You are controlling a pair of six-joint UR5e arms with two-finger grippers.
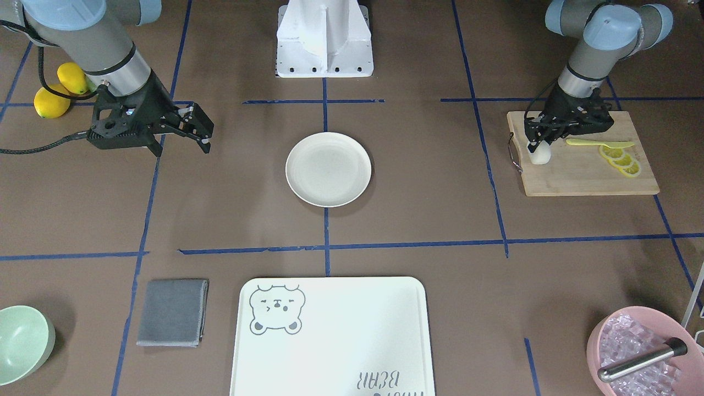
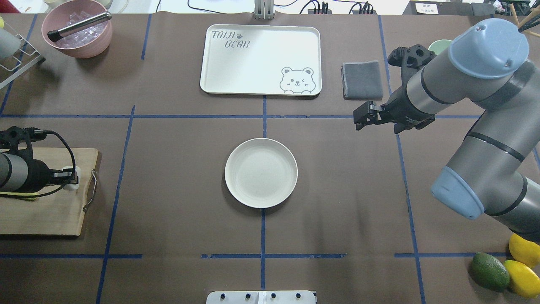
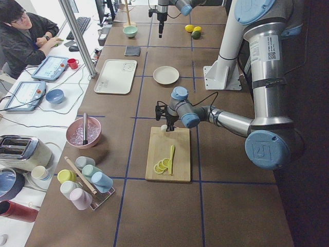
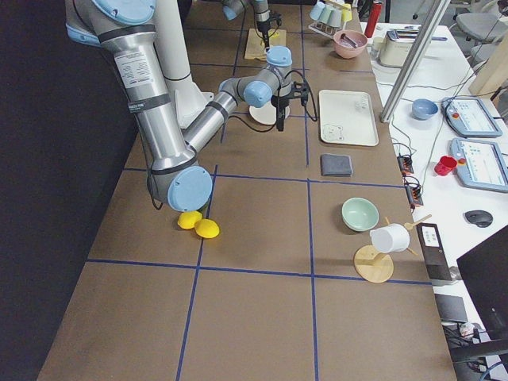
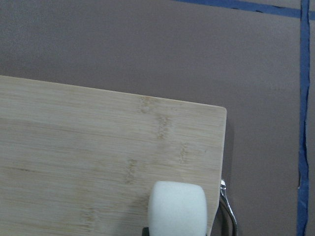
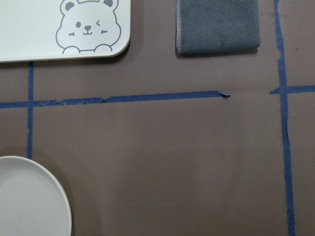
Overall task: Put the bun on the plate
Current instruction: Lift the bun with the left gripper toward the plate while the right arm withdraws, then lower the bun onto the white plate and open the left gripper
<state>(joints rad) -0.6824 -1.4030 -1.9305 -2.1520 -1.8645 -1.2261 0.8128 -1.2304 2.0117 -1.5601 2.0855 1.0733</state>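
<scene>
The jaws of the left gripper (image 1: 537, 147) clasp the bun (image 1: 542, 157) on the cutting board (image 1: 577, 177).

Bare table (image 1: 434, 181) runs from the cutting board (image 1: 583, 176) to the plate (image 1: 328, 169). The board's metal handle (image 1: 514, 154) juts toward it. My right end effector (image 1: 205, 140) hangs beyond the plate, well apart.

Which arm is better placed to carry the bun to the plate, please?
The left: the left gripper sits at the bun on the cutting board; the right gripper hovers empty beyond the plate.

Overhead and front-facing views look steeply down from opposite sides — both share the plate (image 1: 328, 169) — wrist cameras sit close.
</scene>
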